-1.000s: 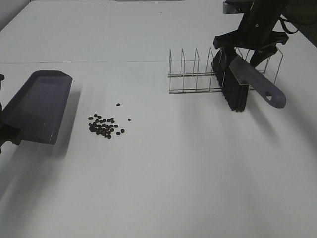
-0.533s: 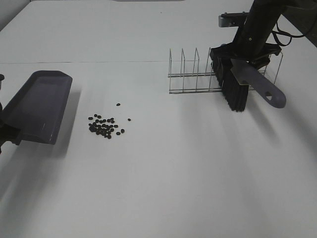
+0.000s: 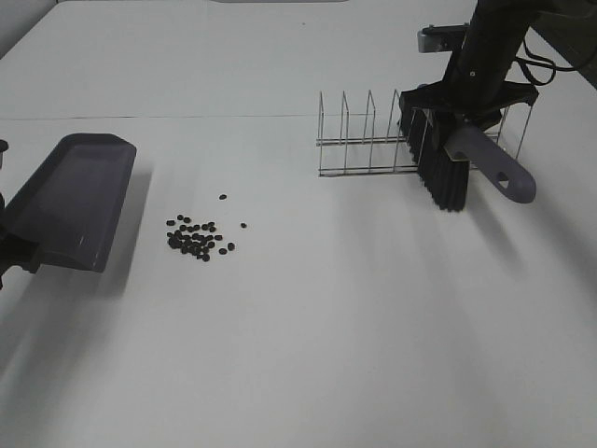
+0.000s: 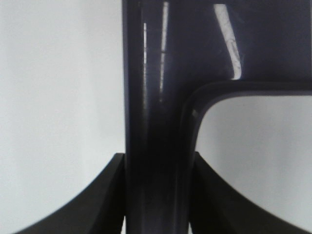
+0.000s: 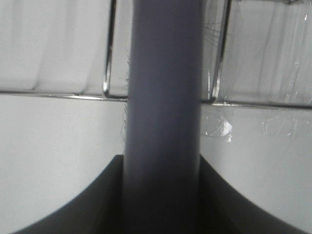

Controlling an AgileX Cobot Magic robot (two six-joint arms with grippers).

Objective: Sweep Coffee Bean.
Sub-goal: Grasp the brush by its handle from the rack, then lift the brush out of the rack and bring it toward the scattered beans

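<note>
Though angled toward the coffee bean [image 3: 198, 238] scatter, holds none: dustpan [image 3: 75, 198] tray bare inside, held at the left edge of the table [image 3: 326, 355]. Beans loose on the surface near the pan's right side, not touching it, two strays slightly apart from the cluster. Clamped on the dustpan handle: left gripper [image 4: 157, 165], fingers [image 4: 114, 195] tight on both sides. Wire rack [image 3: 359, 140] slots empty bar the right end, where brush [image 3: 446, 173] bristles overlap the wires; in a slot or just in front, cannot tell. Closed on the brush handle: right gripper [image 5: 162, 168]. High view only: beans, most of the pan, whole brush. Wrist views only: finger contact on each handle, plus stray bristles against rack wire.
</note>
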